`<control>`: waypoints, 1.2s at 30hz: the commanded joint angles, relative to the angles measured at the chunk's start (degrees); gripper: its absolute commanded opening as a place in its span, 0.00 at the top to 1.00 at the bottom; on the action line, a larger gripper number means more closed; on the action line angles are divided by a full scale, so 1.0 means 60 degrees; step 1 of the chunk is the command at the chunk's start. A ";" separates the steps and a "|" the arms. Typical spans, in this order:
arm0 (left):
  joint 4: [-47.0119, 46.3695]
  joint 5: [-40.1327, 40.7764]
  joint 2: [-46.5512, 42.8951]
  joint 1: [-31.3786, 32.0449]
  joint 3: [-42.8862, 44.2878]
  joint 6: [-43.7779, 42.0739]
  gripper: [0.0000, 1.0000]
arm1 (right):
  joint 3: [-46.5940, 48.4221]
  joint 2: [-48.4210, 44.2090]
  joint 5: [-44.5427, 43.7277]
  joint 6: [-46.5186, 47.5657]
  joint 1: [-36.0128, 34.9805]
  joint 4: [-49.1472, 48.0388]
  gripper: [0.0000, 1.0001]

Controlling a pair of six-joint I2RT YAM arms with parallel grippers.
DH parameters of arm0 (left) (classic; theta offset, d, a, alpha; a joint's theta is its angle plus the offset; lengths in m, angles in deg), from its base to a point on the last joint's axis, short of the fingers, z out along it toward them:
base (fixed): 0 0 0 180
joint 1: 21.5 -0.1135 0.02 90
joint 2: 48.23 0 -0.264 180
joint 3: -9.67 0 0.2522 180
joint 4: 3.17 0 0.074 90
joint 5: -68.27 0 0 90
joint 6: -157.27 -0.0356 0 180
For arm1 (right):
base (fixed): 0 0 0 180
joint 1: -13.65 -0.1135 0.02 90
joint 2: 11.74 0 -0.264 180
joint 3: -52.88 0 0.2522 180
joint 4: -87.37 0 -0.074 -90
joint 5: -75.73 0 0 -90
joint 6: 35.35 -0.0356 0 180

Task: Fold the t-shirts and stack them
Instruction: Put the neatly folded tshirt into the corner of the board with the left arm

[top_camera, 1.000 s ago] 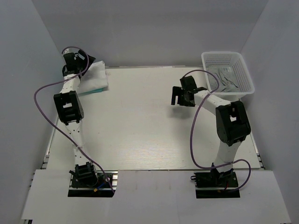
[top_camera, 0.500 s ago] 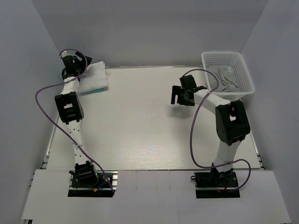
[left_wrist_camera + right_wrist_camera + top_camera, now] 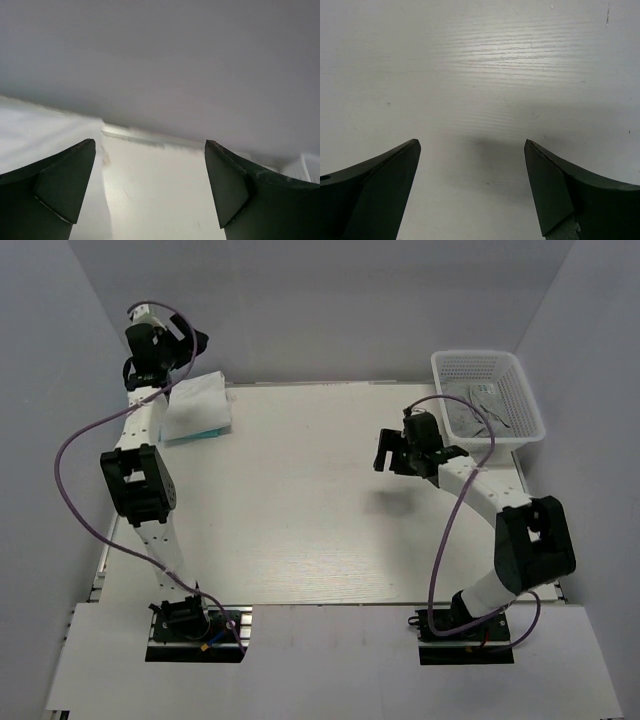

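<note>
The white t-shirt [image 3: 197, 403] lies folded at the back left of the table, on top of the folded teal t-shirt [image 3: 207, 436], of which only an edge shows. My left gripper [image 3: 194, 340] is open and empty, raised above and behind the stack near the back wall. In the left wrist view the left gripper [image 3: 150, 142] is wide open, with the white shirt [image 3: 45, 130] below at the left. My right gripper [image 3: 388, 456] is open and empty above bare table right of centre. In the right wrist view the right gripper [image 3: 472, 142] frames only tabletop.
A white mesh basket [image 3: 520, 390] stands at the back right corner with some thin grey items inside. Grey walls close in the table at the back and both sides. A purple cable loops off each arm.
My left gripper has lifted up and back off the shirt stack. My right arm's elbow has swung out to the right and nearer, and its gripper has risen slightly.
</note>
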 commanded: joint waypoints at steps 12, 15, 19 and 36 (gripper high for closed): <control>0.3108 0.3511 -0.8024 0.0806 -0.9638 -0.0618 0.00 | -0.2452 -0.2943 0.0821 0.0037 0.0019 -0.1128 0.10; 0.3256 0.4218 -0.7792 0.0428 -0.9743 -0.0528 0.00 | -0.2423 -0.2986 0.0792 0.0081 0.0048 -0.1055 0.10; 0.2641 0.3240 -0.6303 -0.0277 -0.8779 -0.0848 0.00 | -0.2409 -0.2928 0.0748 0.0154 0.0034 -0.1128 0.10; 0.3212 0.2007 -0.0817 -0.1421 -0.2829 -0.1290 0.13 | -0.0872 -0.0952 -0.0088 0.0462 0.0077 -0.0439 0.10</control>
